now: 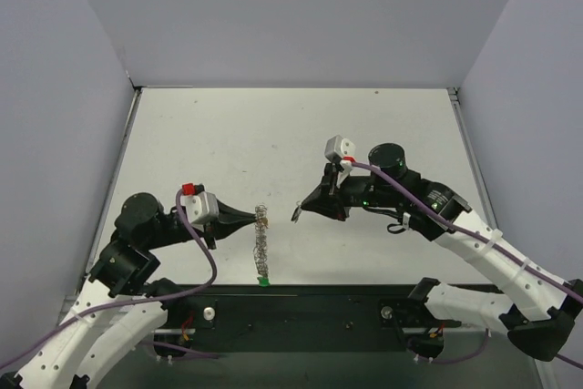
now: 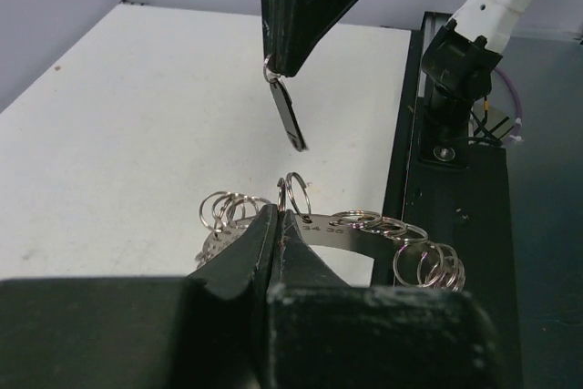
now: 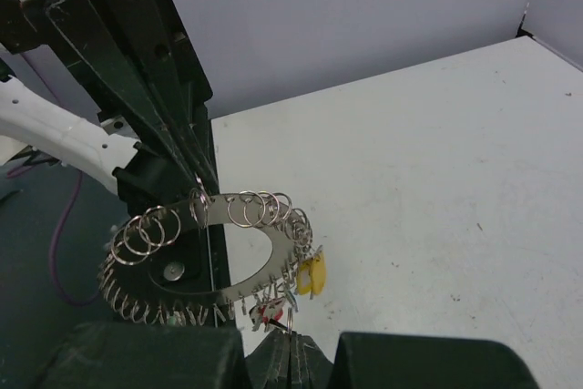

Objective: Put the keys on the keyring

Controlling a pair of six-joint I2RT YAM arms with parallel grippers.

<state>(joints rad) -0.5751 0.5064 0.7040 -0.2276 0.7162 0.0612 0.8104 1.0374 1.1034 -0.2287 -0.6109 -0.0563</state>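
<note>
The keyring (image 1: 261, 241) is a flat silvery ring hung with many small split rings, seen edge-on from above. My left gripper (image 1: 253, 219) is shut on its upper rim and holds it upright above the table; the grip shows in the left wrist view (image 2: 278, 216). A yellow key (image 3: 312, 273) and a red key (image 3: 267, 313) hang on the keyring (image 3: 279, 253), and a green key (image 1: 263, 281) at its bottom. My right gripper (image 1: 302, 211) is shut on the small ring of a dark key (image 2: 290, 117), just right of the keyring and apart from it.
A black base bar (image 1: 319, 302) runs along the table's near edge below the keyring. Grey walls enclose the white table (image 1: 301, 134) on three sides.
</note>
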